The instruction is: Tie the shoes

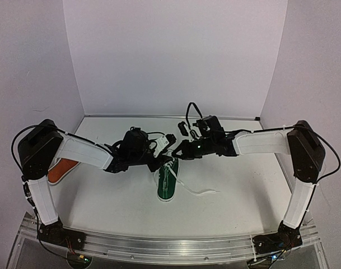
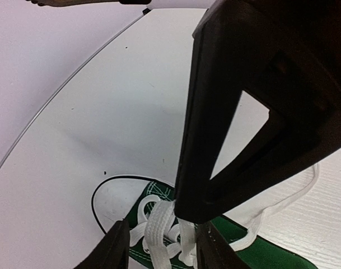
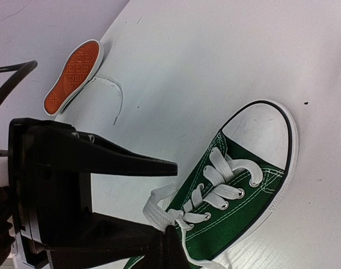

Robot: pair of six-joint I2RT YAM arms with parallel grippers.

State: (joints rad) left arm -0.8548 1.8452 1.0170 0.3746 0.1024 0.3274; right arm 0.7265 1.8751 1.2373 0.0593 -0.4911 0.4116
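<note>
Toward mid-table, ahead of both bases, the green shoe (image 1: 167,185) lies unknotted; the orange shoe (image 1: 61,170) rests on its side, well left. You are at the lace-gathering step, by my judgement. Your right gripper (image 2: 186,212) is pinched closed on a white lace (image 2: 159,230); your left gripper (image 2: 163,246) straddles the strands, half spread, grasp uncertain. Next calls for crossing the ends without slack. Both arms reach inward, wrists meeting above the shoe.
</note>
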